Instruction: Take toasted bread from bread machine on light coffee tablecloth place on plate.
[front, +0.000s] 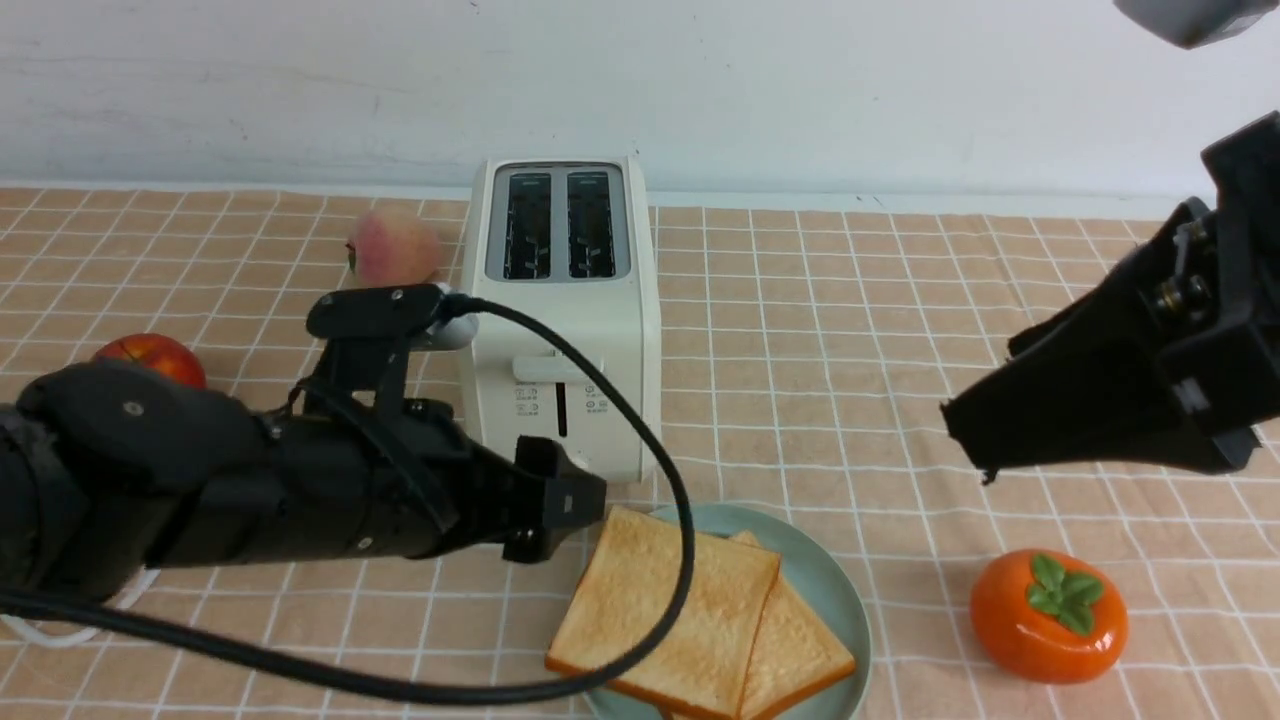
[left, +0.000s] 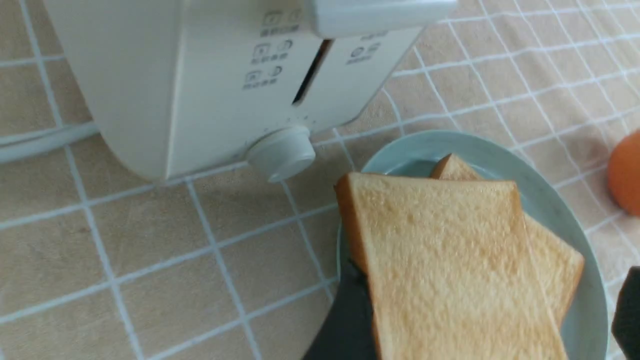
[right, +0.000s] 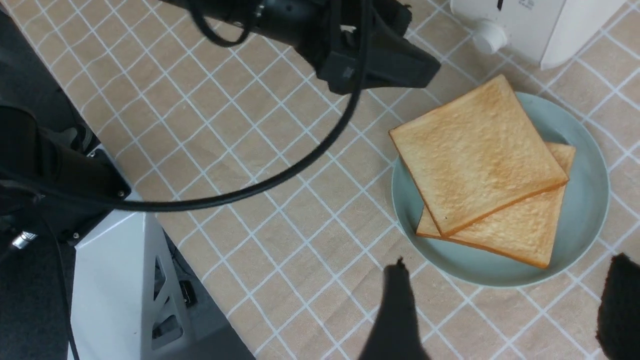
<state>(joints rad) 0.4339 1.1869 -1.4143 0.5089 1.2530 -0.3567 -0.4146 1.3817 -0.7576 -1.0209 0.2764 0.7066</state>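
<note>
Two slices of toasted bread lie stacked on the pale teal plate (front: 838, 590), the top slice (front: 665, 610) overlapping the lower one (front: 800, 645). The cream bread machine (front: 560, 310) stands behind the plate on the light coffee tablecloth (front: 850, 330); its two slots look dark and empty. My left gripper (front: 565, 512) is well above the table near the plate's left edge, open. In the left wrist view its fingers (left: 340, 320) stand wide on either side of the top slice (left: 450, 260), one at its edge, the other apart. My right gripper (front: 968, 440) hangs open and empty above the cloth to the right.
An orange persimmon (front: 1048, 615) sits right of the plate. A peach (front: 392, 247) and a red apple (front: 150, 358) lie left of the bread machine. My left arm's black cable (front: 685, 520) loops over the toast. The white cord (left: 45, 142) runs beside the machine.
</note>
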